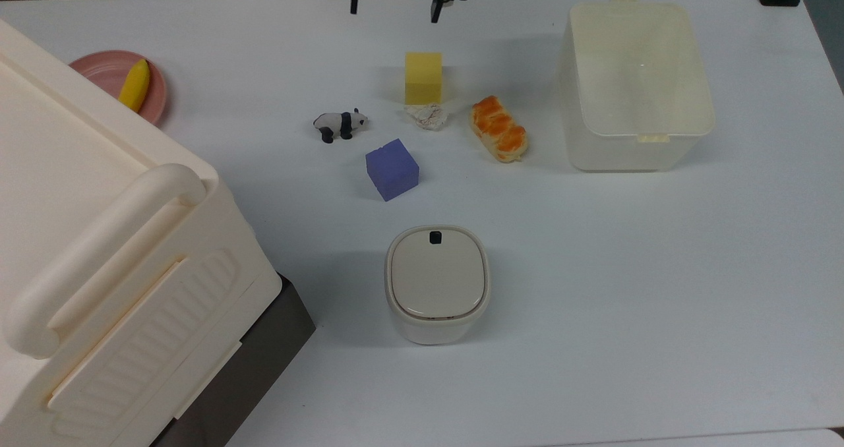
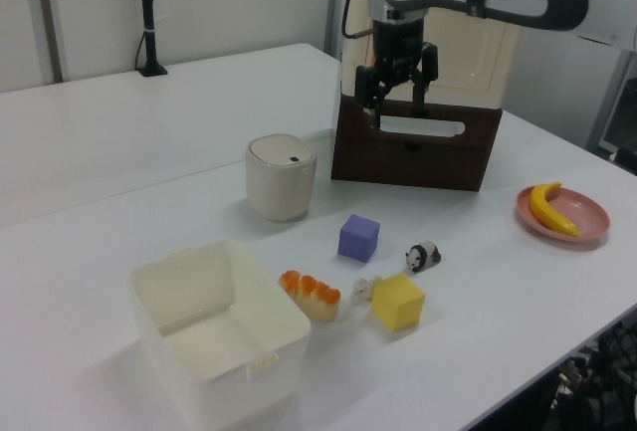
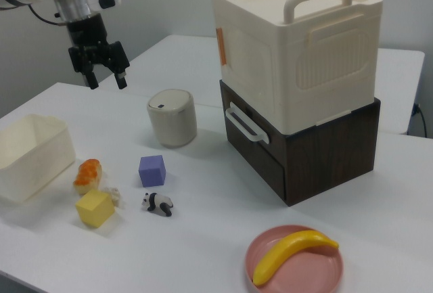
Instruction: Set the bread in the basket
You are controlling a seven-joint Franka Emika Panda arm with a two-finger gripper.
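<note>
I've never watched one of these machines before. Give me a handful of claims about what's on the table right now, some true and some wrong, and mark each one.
1. The bread lies on the table beside the basket. True.
2. The gripper is holding the bread. False: it hangs open in the air, holding nothing.
3. The banana rests on a pink plate. True.
4. The basket already has something in it. False: it is empty.
5. The purple cube sits on top of the yellow block. False: both stand apart on the table.
</note>
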